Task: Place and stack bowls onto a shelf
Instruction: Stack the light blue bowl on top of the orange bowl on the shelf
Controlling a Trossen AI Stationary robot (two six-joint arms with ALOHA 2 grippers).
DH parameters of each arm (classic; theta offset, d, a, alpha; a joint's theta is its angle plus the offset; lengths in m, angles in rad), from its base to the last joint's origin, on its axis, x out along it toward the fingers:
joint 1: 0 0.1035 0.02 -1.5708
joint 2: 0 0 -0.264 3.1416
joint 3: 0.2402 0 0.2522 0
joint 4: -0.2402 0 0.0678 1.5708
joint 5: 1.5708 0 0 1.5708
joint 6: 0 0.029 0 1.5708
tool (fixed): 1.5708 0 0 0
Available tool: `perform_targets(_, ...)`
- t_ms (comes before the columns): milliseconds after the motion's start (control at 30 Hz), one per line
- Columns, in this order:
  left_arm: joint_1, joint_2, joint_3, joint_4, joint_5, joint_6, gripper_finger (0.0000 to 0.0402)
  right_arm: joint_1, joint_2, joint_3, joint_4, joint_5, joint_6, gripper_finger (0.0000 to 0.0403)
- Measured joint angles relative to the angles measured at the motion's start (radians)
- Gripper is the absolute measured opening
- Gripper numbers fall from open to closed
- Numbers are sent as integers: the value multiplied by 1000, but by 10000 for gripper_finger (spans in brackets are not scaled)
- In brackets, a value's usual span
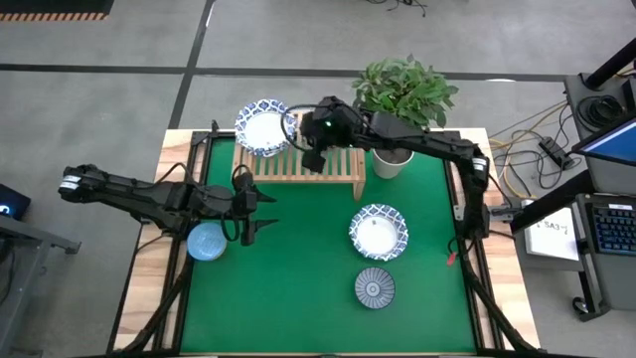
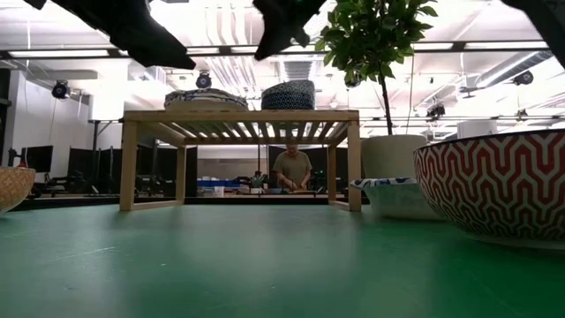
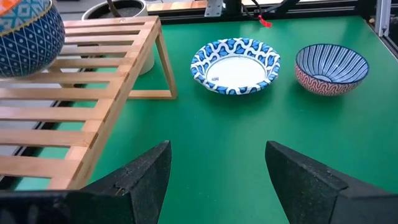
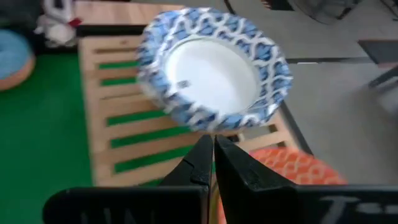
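The light-wood shelf (image 1: 298, 164) stands at the table's far side. On the slats at its far left corner rests a white bowl with a blue rim (image 1: 263, 126) (image 4: 214, 68). A blue patterned bowl with an orange inside (image 3: 28, 31) (image 4: 292, 168) stands beside it. My right gripper (image 1: 313, 151) (image 4: 212, 158) hovers shut above this bowl, clear of it. My left gripper (image 1: 253, 214) (image 3: 217, 180) waits open over the table's left part, beside a light-blue bowl (image 1: 207, 241). On the mat lie another white blue-rimmed bowl (image 1: 378, 231) and a small striped bowl (image 1: 375, 287).
A white pot (image 1: 391, 161) with a leafy plant (image 1: 402, 89) stands just right of the shelf. The green mat (image 1: 298, 278) is bare in its near left and middle. In the low view a person (image 2: 292, 170) stands in the room behind the shelf.
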State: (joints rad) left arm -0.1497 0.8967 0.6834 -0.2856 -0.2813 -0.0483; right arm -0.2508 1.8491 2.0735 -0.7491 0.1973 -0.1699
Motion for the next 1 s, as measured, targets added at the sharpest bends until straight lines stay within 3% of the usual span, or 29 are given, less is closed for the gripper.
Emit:
perform_targets(200,0,0,-6,0,1,-52,242,130,-132,-174,38,-19,-1,9)
perform_targets(467,-1,0,-19,-13,4,-225,242,289,-391,-604,272,-16,-12,9)
perform_targets(800,-95,17,-25,-110,64,-705,242,421,-655,-1038,607,-18,-31,9)
perform_targets(1000,-223,137,-4,-100,136,-1007,242,423,-734,-1199,800,-14,-50,9)
